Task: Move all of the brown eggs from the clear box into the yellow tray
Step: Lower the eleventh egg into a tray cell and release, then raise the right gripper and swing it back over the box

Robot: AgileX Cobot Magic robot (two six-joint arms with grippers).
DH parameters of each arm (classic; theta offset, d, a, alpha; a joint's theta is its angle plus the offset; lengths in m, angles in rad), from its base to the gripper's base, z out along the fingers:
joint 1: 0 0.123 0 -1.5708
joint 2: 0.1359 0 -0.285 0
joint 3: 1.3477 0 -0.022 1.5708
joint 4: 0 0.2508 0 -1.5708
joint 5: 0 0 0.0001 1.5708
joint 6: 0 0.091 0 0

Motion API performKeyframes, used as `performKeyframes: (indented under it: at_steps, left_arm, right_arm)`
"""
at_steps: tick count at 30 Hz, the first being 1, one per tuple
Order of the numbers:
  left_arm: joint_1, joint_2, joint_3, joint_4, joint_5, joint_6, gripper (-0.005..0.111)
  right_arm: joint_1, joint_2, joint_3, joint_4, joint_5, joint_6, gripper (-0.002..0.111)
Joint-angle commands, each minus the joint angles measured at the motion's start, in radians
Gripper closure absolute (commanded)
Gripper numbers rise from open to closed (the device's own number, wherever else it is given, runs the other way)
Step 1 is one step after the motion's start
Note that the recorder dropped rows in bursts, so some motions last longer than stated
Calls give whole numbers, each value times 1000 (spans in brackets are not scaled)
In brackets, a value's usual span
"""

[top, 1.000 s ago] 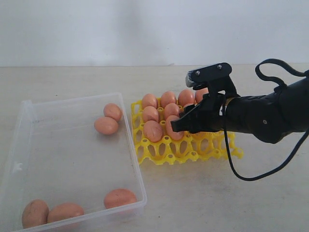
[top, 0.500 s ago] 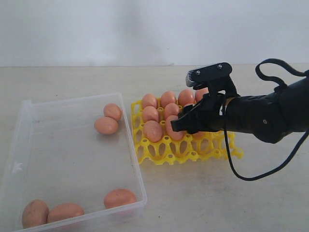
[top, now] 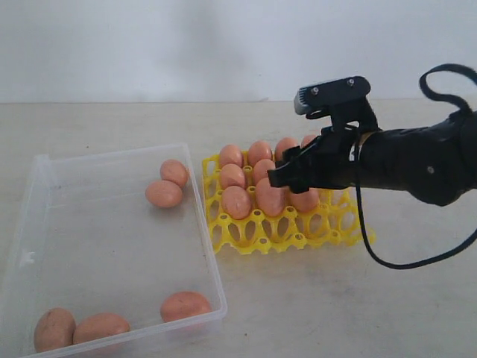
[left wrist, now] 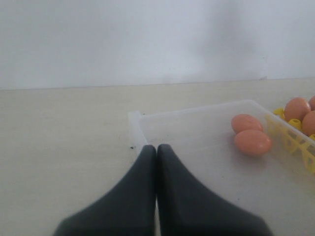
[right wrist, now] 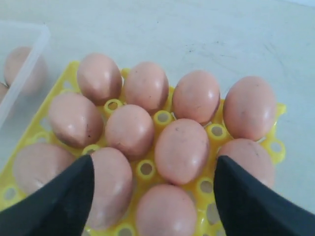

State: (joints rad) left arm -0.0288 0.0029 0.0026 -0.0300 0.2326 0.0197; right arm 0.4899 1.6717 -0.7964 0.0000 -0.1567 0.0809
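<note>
From the exterior view I see the right pincer point(top: 282, 177) hanging over the yellow tray point(top: 292, 237), where most brown eggs point(top: 236, 201) sit in cups. Five more lie in the clear box point(top: 89, 246) just beside it on the worktop point(top: 335, 298). The left wrist view shows the left pincer point(left wrist: 156, 152) closed and empty at the box's corner, and in the right wrist view the right pincer's fingers point(right wrist: 59, 201) stand spread wide above the filled cups, gripping nothing.

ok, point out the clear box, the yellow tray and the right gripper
clear box point(top: 104, 246), exterior view, bare part of its floor.
yellow tray point(top: 261, 237), exterior view, empty front row of cups.
right gripper point(right wrist: 152, 162), right wrist view, midway between its open fingertips.
</note>
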Motion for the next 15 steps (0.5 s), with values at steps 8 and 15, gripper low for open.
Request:
performKeyframes:
  at_steps: [8, 15]
  left_arm:
    - [-4, -3, -3, -5, -1, 1, 111]
    - [-4, -3, -3, -5, -1, 1, 111]
  right_arm:
    - [270, -133, -404, -34, 742, -124, 42]
    - [432, 45, -610, -38, 951, -209, 51]
